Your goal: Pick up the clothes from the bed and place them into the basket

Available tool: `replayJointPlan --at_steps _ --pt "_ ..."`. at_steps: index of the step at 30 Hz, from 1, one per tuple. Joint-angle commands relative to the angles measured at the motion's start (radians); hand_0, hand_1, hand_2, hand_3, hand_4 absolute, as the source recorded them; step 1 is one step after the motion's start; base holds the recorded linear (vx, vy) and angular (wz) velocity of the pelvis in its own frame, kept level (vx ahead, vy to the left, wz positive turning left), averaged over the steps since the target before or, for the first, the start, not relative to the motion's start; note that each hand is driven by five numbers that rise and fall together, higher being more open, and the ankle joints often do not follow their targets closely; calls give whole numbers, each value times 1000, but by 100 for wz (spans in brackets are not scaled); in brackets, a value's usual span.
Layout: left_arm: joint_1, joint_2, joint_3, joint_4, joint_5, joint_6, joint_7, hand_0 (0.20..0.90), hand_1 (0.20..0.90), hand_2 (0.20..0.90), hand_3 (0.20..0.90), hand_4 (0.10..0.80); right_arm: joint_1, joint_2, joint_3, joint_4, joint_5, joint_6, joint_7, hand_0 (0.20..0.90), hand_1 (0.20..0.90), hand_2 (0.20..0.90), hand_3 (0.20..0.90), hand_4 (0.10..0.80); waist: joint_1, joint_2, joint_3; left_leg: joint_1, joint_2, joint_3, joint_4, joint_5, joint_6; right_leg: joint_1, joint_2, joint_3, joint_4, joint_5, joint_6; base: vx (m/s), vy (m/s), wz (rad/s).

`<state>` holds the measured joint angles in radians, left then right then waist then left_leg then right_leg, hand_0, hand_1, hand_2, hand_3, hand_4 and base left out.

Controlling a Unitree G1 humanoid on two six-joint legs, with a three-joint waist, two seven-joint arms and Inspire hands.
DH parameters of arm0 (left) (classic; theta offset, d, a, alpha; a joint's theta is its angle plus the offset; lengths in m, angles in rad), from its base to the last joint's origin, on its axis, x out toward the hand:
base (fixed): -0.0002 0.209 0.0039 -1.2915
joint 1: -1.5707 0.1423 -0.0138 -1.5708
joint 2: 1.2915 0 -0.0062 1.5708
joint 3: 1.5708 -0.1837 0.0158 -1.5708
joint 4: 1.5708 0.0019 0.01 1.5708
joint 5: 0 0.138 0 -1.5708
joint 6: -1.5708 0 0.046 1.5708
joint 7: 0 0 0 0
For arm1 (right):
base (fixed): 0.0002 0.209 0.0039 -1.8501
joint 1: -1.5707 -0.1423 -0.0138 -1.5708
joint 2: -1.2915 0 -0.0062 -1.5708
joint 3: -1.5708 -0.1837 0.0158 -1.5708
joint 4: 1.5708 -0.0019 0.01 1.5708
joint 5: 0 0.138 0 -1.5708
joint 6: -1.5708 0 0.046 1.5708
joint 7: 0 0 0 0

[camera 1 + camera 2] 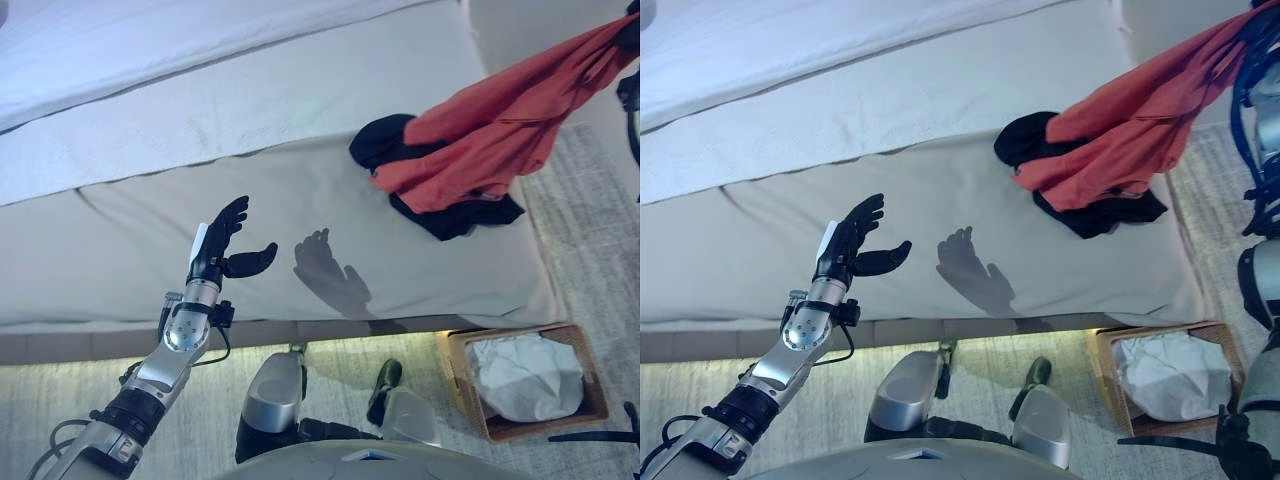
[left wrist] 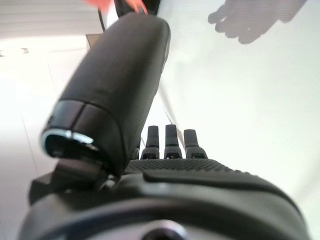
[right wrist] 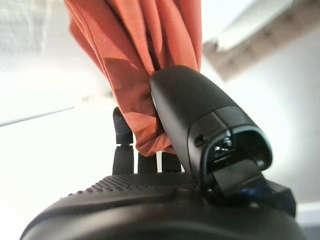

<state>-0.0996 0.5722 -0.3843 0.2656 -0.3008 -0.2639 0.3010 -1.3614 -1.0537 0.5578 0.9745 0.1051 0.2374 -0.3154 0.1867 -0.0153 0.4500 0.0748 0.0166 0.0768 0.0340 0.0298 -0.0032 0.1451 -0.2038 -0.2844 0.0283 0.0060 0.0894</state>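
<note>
R hand [image 3: 165, 150] pinching orange garment [image 3: 145, 55], head views hide grip, basket [image 1: 585, 385] below

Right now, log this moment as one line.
right hand: pinching orange garment, lifted | left hand: open, idle | black garment: on bed | basket: on floor

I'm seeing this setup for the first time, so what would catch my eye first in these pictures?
The orange-red garment stands out: the right hand pinches it and holds it up over the bed's right end, its lower part draped on a black garment lying there. On the floor below stands a brown basket with something white inside. The left hand hangs open and empty over the bed's front.
</note>
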Motion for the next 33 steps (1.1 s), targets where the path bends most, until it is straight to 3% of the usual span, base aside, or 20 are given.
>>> replayJointPlan --at_steps 1,8,19,22,33 --pt "52 5 -28 19 29 -73 -7 900 900 900 900 800 -115 -80 122 -47 2 -88 -68 300 300 300 200 100 -31 -29 -291 6 77 27 -33 -39 -36 -50 -1 12 56 -24 -8 61 -15 -10" --pt "30 6 -36 64 35 -83 -33 900 900 900 900 800 -167 -122 134 -58 55 -95 -120 300 300 300 200 100 -68 -39 -341 46 89 55 -115 -13 -53 -32 20 33 -19 10 2 12 -24 -12" --pt "-23 -5 -70 110 44 -103 -71 900 900 900 900 800 -172 -153 113 -115 87 -57 -115 300 300 300 200 100 -142 -38 -361 61 98 97 -121 -32 -63 -40 38 90 -69 36 9 -21 -14 -16" --pt "-47 -31 -59 116 51 -87 -65 900 900 900 900 800 -21 -142 10 -207 90 -36 -99 300 300 300 200 100 -184 -25 -351 77 104 135 -121 -35 -62 -56 42 131 -61 39 9 -31 12 -14" --pt "-97 -84 -30 157 68 -51 -86 900 900 900 900 800 320 -38 -237 -228 102 -17 -36 300 300 300 200 100 -267 -6 -323 102 111 205 -121 -55 -66 -80 66 205 -109 76 9 -29 -6 -28"
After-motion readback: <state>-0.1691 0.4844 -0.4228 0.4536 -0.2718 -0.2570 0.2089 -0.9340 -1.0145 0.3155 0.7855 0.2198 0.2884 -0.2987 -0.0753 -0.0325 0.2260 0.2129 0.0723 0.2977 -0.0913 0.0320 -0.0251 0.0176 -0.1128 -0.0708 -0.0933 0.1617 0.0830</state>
